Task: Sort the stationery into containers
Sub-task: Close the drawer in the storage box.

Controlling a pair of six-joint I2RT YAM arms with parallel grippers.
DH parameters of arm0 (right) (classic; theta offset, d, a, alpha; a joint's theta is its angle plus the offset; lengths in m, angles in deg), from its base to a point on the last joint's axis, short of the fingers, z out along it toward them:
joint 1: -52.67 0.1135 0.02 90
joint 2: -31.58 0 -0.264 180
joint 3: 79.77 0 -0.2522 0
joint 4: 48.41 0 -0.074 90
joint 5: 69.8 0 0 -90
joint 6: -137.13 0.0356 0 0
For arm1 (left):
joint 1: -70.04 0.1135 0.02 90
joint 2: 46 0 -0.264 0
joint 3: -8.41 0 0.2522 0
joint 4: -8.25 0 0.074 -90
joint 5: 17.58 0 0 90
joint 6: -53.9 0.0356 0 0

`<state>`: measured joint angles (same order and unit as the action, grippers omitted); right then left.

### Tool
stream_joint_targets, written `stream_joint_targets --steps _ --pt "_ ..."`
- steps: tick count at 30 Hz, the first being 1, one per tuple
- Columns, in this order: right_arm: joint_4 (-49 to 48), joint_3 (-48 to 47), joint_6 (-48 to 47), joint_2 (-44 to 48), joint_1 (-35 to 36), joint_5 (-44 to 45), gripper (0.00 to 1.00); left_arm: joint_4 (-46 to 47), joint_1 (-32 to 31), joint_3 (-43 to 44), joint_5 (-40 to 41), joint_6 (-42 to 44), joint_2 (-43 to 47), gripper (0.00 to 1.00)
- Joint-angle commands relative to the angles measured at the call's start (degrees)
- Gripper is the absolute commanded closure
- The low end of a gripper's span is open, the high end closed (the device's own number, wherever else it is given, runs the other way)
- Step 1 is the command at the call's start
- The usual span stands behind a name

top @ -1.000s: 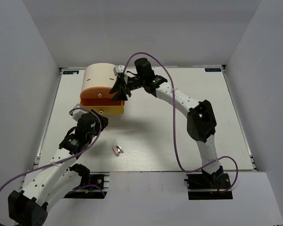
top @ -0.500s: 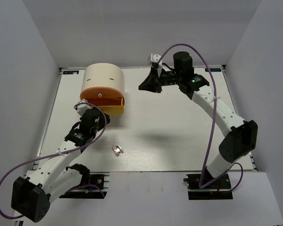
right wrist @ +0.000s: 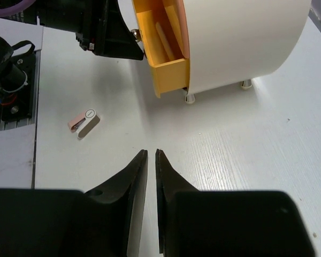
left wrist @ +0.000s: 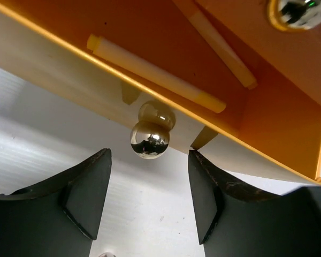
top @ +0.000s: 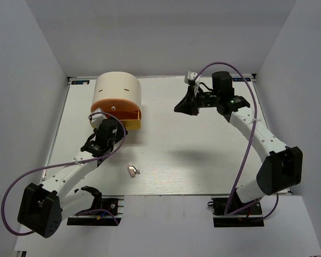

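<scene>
The cream cylindrical cabinet (top: 117, 87) stands at the back left, with its yellow drawer (top: 131, 123) pulled open under the orange one. My left gripper (top: 108, 124) is open at the drawer front. In the left wrist view its jaws (left wrist: 148, 163) stand either side of the chrome knob (left wrist: 150, 140), not touching it. Two pale yellow sticks (left wrist: 155, 75) lie in the drawer. The pinkish clip (top: 132, 170) lies on the table, also seen in the right wrist view (right wrist: 84, 122). My right gripper (top: 184, 105) is shut and empty, raised right of the cabinet (right wrist: 241, 37); its jaws (right wrist: 151, 152) are nearly touching.
The orange drawer's knob (left wrist: 299, 10) sits above the open drawer. The cabinet rests on small feet (right wrist: 190, 98). White walls enclose the table on three sides. The arm bases stand at the near edge (top: 230, 206).
My right arm has pulled away from the cabinet to the right. My left gripper has moved to the yellow drawer's knob.
</scene>
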<state>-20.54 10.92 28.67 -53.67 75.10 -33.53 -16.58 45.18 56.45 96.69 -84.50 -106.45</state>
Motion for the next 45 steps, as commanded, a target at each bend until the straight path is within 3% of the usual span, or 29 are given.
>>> stream_joint_targets --steps 1,19,45 --pt "-0.49 0.92 0.18 2.72 -1.08 -1.2 0.83 3.42 0.25 2.72 2.35 1.47 -0.46 0.31" --pt "-0.31 3.74 0.0 3.34 -3.72 -2.16 0.8 4.57 0.78 3.25 9.74 -1.52 -2.57 0.38" --pt "1.27 5.76 -2.63 3.95 -5.21 -2.6 0.79 11.33 0.78 3.25 11.32 -9.6 -7.49 0.41"
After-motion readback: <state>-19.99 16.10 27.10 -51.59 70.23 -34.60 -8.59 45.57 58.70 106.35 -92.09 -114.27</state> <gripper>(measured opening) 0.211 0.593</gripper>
